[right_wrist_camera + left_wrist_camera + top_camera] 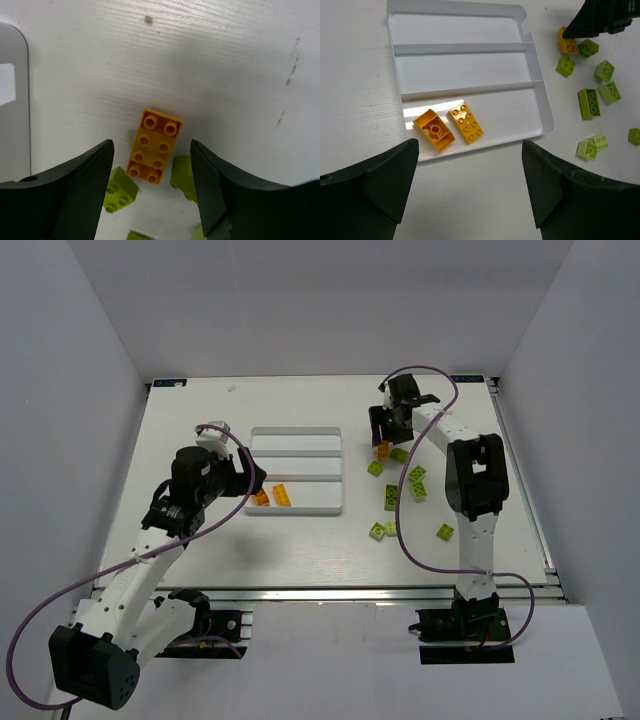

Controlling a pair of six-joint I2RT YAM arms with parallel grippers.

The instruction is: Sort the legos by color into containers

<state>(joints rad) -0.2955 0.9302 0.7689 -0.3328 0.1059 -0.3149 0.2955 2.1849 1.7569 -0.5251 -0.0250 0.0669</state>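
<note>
Orange legos: 2 (435, 130) (466, 122) are seen side by side in the white tray (465, 47), in the compartment nearest the arm bases; one is studs-down.
3rd orange brick (157, 127): laid on table (225, 60), right of tray.
Green legos (590, 102): scattered right of tray.
R gripper (151, 145): spread, fingers set either side of 3rd orange brick, w/ gaps.
L gripper (469, 155): spread wide over tray's left edge.

Top external looks down from above the near edge over the whole counter (300, 550). Left wrist overlooks the tray (470, 70); right wrist sits close above an orange brick (154, 147) that all views share.
</note>
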